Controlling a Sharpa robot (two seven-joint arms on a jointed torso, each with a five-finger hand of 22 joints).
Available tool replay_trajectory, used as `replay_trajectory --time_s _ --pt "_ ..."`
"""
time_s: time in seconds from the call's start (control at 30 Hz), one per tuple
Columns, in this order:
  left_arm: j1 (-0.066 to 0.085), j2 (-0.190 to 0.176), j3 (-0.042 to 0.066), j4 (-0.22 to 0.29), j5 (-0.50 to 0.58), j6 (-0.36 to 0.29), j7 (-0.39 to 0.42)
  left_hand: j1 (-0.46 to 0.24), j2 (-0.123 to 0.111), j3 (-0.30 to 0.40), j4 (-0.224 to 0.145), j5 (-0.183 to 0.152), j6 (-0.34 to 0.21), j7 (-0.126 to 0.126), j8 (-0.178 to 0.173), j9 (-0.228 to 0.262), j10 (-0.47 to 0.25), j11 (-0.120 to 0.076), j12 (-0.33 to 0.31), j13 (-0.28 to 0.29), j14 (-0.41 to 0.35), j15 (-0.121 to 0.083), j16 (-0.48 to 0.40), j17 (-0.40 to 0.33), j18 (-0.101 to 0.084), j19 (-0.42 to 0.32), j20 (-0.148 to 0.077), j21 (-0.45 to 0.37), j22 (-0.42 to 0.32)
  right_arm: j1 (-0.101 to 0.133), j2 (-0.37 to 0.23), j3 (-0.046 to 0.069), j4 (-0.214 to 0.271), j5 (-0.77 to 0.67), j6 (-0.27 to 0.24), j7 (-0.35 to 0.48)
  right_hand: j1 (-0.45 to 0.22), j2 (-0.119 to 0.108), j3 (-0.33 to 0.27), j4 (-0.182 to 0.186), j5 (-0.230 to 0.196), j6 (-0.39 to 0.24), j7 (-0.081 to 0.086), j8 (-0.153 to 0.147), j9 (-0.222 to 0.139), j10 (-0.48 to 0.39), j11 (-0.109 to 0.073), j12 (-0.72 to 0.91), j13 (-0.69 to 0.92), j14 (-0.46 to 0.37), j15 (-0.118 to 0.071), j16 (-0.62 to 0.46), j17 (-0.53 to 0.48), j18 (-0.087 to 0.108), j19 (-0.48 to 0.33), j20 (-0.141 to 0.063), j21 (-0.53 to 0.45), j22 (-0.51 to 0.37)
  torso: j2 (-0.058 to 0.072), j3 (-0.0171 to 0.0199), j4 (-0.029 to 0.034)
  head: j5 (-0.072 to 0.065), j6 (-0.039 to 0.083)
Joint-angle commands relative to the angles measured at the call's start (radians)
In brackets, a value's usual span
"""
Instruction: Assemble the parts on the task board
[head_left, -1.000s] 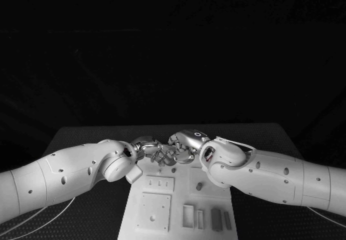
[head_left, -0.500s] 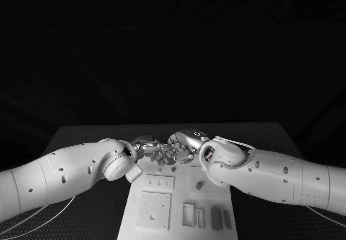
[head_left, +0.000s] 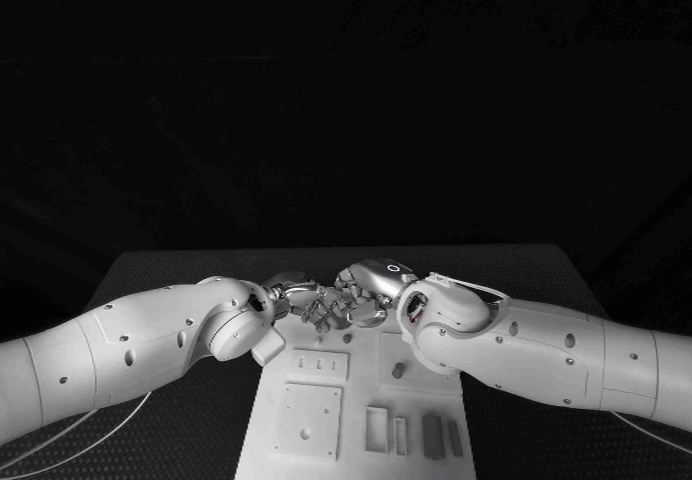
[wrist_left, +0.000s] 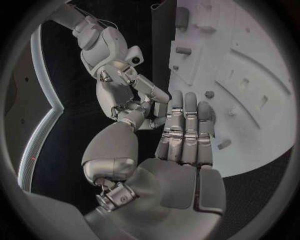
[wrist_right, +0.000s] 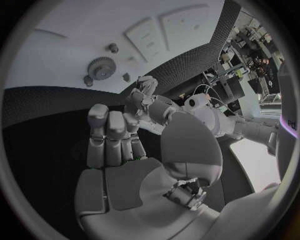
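Observation:
The white task board (head_left: 361, 400) lies lengthwise on the table, and both hands meet over its far end. My left hand (head_left: 300, 298) and right hand (head_left: 361, 293) touch fingertip to fingertip. In the left wrist view the left hand (wrist_left: 184, 137) holds its fingers straight and together, with the thumb against the right hand's fingers (wrist_left: 147, 100). In the right wrist view the right hand (wrist_right: 115, 135) meets the left hand (wrist_right: 147, 97) in front of the board. Whether a part sits between the fingers is hidden. A gear (wrist_right: 100, 67) and a small piece (head_left: 398, 371) lie on the board.
Rectangular slots and pieces (head_left: 411, 435) sit at the board's near end, next to a square plate (head_left: 309, 420). Small pegs (wrist_left: 209, 94) stand on the board near the left fingers. Black table (head_left: 173, 270) surrounds the board on both sides.
The fingers have shifted slightly where the two hands meet. Both arms and the pieces on the board stay where they were.

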Motion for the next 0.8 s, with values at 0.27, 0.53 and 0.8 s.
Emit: replay_trajectory --time_s 0.27,0.53,0.8 --pt "0.002 0.01 0.002 0.006 -0.008 0.017 -0.015 -0.006 0.004 0.032 -0.031 0.182 0.036 -0.012 0.003 0.009 0.027 -0.012 0.022 0.031 0.014 -0.016 0.04 0.014 -0.006 -0.002 -0.014 0.007 0.007 -0.002 0.008 -0.002 0.006 -0.002 0.017 0.013 -0.008 -0.004 0.006 -0.001 0.0 0.181 -0.039 0.002 0.0 -0.051 -0.041 0.002 0.001 0.0 -0.006 0.005 0.0 0.053 0.006 -0.001 0.005 0.01 0.0 0.0 -0.0001 0.0 -0.004" --pt "0.002 0.008 0.002 0.007 -0.008 0.016 -0.011 0.034 0.086 0.063 -0.092 0.22 0.042 -0.014 0.004 0.017 0.019 -0.014 0.039 0.049 0.006 -0.016 0.055 0.018 -0.014 -0.008 -0.016 0.009 0.011 -0.002 0.007 -0.002 0.004 -0.002 0.022 0.012 -0.008 -0.004 0.006 -0.002 0.0 0.181 -0.039 0.002 0.0 -0.051 -0.041 0.002 0.0 0.0 -0.006 0.005 0.0 0.053 0.006 -0.001 0.005 0.01 0.0 0.0005 -0.0003 -0.001 -0.005" --pt "0.002 -0.002 0.002 0.017 0.009 0.023 0.006 0.047 0.128 0.104 -0.102 0.181 0.047 -0.015 0.001 0.022 0.014 -0.015 0.05 0.061 0.005 -0.017 0.062 0.016 -0.02 -0.011 -0.016 0.007 0.011 -0.003 0.007 -0.006 -0.007 -0.002 0.03 0.009 -0.008 -0.004 0.007 -0.002 0.001 0.181 -0.039 0.002 0.001 -0.051 -0.041 0.002 0.0 0.0 -0.006 0.004 0.0 0.053 0.006 -0.001 0.005 0.01 0.0 0.0006 -0.0006 -0.001 -0.006"
